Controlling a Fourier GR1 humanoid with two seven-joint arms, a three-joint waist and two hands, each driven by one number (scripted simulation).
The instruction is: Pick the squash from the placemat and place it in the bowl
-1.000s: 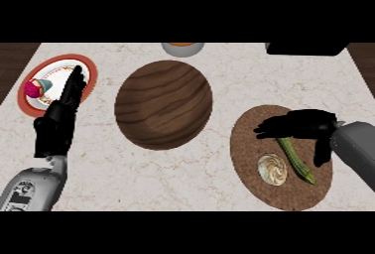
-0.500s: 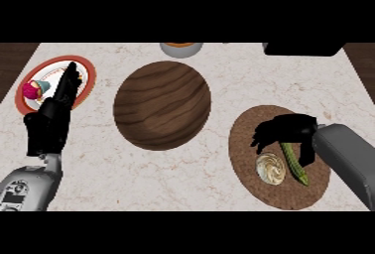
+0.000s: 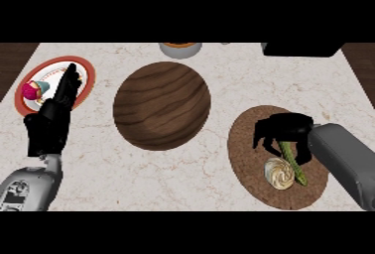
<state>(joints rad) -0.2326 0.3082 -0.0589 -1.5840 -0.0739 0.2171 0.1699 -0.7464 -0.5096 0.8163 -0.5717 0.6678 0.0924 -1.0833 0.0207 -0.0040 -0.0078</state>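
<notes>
- The cupcake [image 3: 281, 173] is pale, round and ribbed. It lies on the near part of the round brown placemat [image 3: 245, 144], at the right side of the counter.
- The long green squash [image 3: 291, 162] lies just beside the cupcake, on its right, and reaches farther back.
- The right hand [image 3: 282, 130] is over the far part of the placemat. Its fingers curl downward, and their tips are just on the far side of the cupcake and at the far part of the green squash.
- The fingers and thumb are closing around the squash. I cannot tell if they touch it.
- The big wooden bowl [image 3: 162, 105] sits in the middle of the counter, left of the placemat.
- The left hand [image 3: 53, 116] is at the left, fingers straight and pointing away, holding nothing. Its fingertips lie over a plate with a red rim [image 3: 88, 74].
- On that plate is a small pink and teal thing [image 3: 33, 91].
</notes>
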